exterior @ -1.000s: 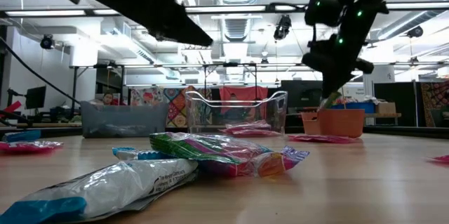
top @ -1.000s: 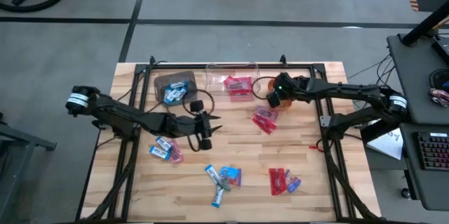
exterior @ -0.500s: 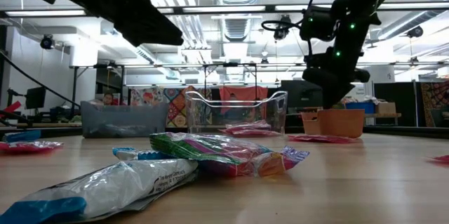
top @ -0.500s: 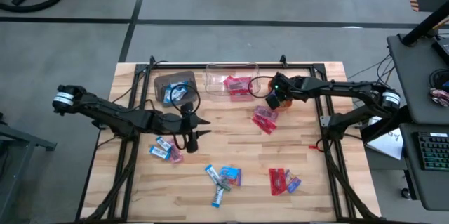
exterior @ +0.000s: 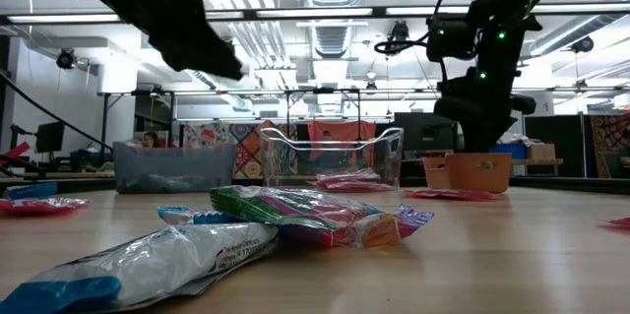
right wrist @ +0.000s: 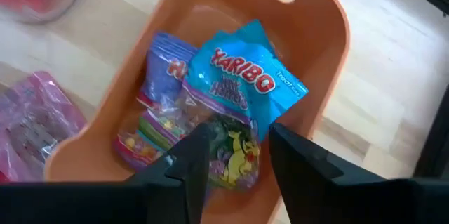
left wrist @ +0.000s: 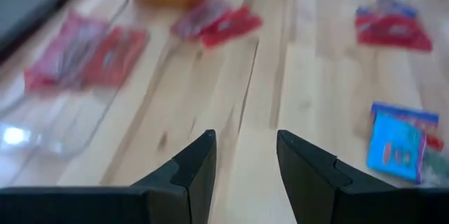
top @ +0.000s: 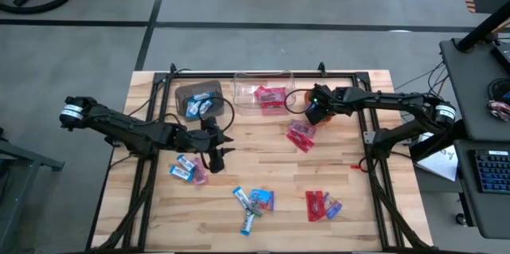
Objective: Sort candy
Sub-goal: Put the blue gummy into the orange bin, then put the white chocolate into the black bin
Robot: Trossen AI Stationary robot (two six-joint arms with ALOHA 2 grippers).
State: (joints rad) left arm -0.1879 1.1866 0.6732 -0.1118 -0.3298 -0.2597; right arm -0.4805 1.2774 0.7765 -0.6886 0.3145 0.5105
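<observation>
- The right gripper (right wrist: 231,155) hangs with its fingers (right wrist: 188,164) apart and empty over the orange bin (right wrist: 319,76), a blue Haribo packet (right wrist: 242,76) lying below them on other glossy packets in the bin.
- The left gripper (top: 217,144), fingers parted and empty too, hovers over bare wood near the table's left-centre.
- The rest of the candy (top: 253,200) lies scattered: a blue-and-white cluster near the front edge, red packets (top: 319,205) to its right, a pink pair (top: 300,134) just beside the orange bin, and blue pieces (top: 185,168) close under the left gripper.
- Red packets already sit in the clear bin (top: 239,87); a few blue ones lie in the grey bin (top: 185,95).
- Judged from this, the drop is done; the right arm should lift straight up clear of the bin wall before reaching for the pink pair.
- The wrappers are flat, crinkled and slick, likely to slide on the smooth plank table (top: 358,206); a pinch across a crimped edge should hold best.
- The bins are rigid plastic, the orange one with a handle slot.
</observation>
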